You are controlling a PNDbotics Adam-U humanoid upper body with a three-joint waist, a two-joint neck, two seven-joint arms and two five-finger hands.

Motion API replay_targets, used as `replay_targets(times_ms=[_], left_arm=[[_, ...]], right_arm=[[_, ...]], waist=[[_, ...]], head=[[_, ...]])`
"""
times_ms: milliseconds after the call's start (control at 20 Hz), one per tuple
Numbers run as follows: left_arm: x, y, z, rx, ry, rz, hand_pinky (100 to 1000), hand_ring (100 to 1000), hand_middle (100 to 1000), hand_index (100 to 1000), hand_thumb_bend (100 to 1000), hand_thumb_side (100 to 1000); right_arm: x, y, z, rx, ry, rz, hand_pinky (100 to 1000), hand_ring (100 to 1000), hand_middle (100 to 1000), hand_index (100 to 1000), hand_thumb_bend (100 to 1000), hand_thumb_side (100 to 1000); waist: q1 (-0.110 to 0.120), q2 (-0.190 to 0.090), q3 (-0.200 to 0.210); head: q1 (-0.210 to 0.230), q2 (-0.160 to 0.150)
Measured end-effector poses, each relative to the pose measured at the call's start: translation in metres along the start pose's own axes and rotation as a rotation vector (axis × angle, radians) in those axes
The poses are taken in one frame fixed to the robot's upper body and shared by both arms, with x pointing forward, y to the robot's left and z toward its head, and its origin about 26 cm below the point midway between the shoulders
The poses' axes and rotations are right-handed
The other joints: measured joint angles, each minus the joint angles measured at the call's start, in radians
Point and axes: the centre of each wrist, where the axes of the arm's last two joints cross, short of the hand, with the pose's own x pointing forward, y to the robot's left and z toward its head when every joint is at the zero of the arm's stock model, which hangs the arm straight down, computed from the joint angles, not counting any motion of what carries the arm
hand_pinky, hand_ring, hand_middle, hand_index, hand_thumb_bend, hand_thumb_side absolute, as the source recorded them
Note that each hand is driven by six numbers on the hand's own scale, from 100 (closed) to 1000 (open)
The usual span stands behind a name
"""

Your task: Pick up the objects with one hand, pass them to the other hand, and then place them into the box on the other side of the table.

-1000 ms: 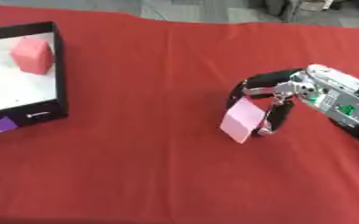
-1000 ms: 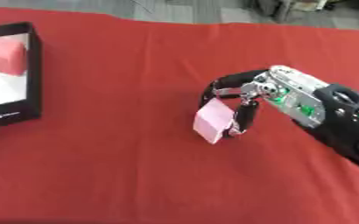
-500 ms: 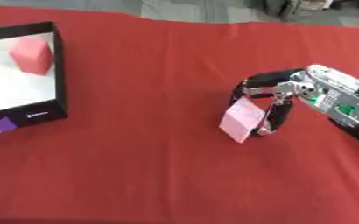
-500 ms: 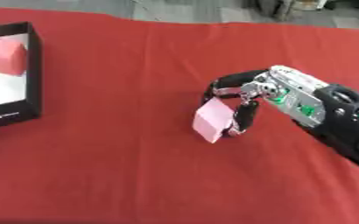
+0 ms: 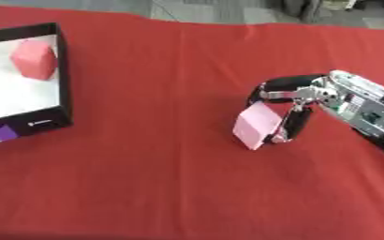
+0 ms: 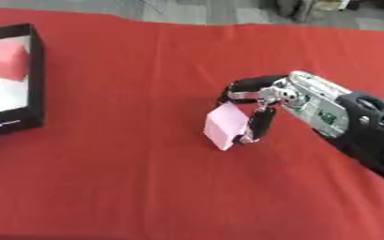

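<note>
While the right hand (image 5: 326, 96) pinches the pink block (image 5: 256, 125) between curled fingers (image 5: 295, 123) and thumb over the red surface (image 5: 162, 164), the box (image 5: 62, 75) lies far left, left hand unseen.

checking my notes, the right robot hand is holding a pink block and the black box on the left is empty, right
Not quite. The right robot hand does hold the pink block, but the black box is not empty: the left eye view shows a red block inside it.
</note>
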Motion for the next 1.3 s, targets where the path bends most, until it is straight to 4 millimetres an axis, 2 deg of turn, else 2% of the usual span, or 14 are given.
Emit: replay_targets(times_ms=[200, 700, 950, 1300], left_arm=[[0.000, 0.000, 0.000, 0.000, 0.000, 0.000, 806, 538, 719, 687, 100, 783], [0.000, 0.000, 0.000, 0.002, 0.001, 0.000, 806, 540, 720, 687, 100, 778], [0.002, 0.000, -0.001, -0.001, -0.007, 0.001, 807, 542, 722, 688, 100, 773], [0.010, 0.001, -0.005, -0.017, -0.032, -0.006, 806, 544, 721, 688, 100, 767]], right_arm=[[0.008, -0.010, 0.005, -0.091, -0.002, -0.036, 810, 672, 506, 606, 106, 100], [0.039, -0.033, 0.022, -0.390, 0.025, -0.280, 780, 578, 456, 576, 100, 100], [0.058, -0.035, 0.018, -0.509, 0.044, -0.417, 772, 552, 443, 572, 100, 100], [0.083, -0.032, 0.002, -0.607, 0.019, -0.544, 769, 537, 432, 568, 100, 100]], waist=[[0.002, 0.000, -0.004], [0.009, -0.001, -0.014], [0.016, -0.003, -0.018], [0.021, -0.004, -0.020]], head=[[0.000, 0.000], [0.008, -0.001], [0.009, -0.001], [0.012, -0.001]])
